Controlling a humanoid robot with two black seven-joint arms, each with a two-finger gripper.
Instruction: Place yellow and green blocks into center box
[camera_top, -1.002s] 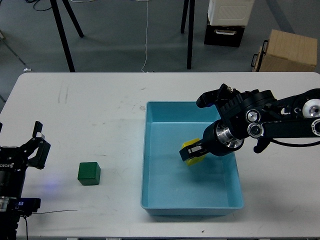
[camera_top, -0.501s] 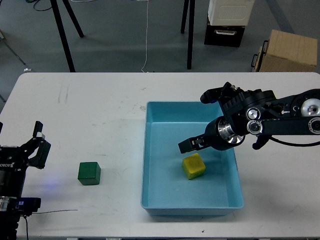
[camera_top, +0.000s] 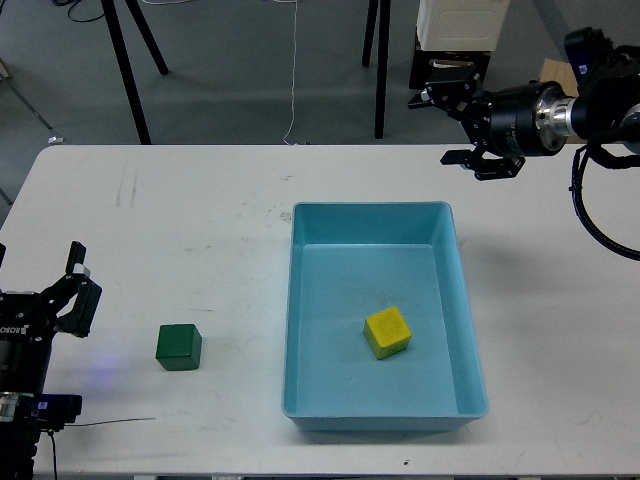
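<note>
Inside the blue box (camera_top: 300, 330) sits the yellow block (camera_top: 387, 332), and the green block (camera_top: 178, 347) waits on the table (camera_top: 200, 220), near the left gripper (camera_top: 75, 285). Both that one and the right gripper (camera_top: 455, 125) have their fingers apart and hold nothing. To grab the green block well, I think the left one should come straight down over it and squeeze its flat sides.

The only lettering that shows is a strip of small white characters on the black body of the left arm (camera_top: 22, 335), at about nine o'clock near the frame's edge. It is cut off by the edge and too small to read with any certainty. Nothing else carries a legible word, number or sign.
</note>
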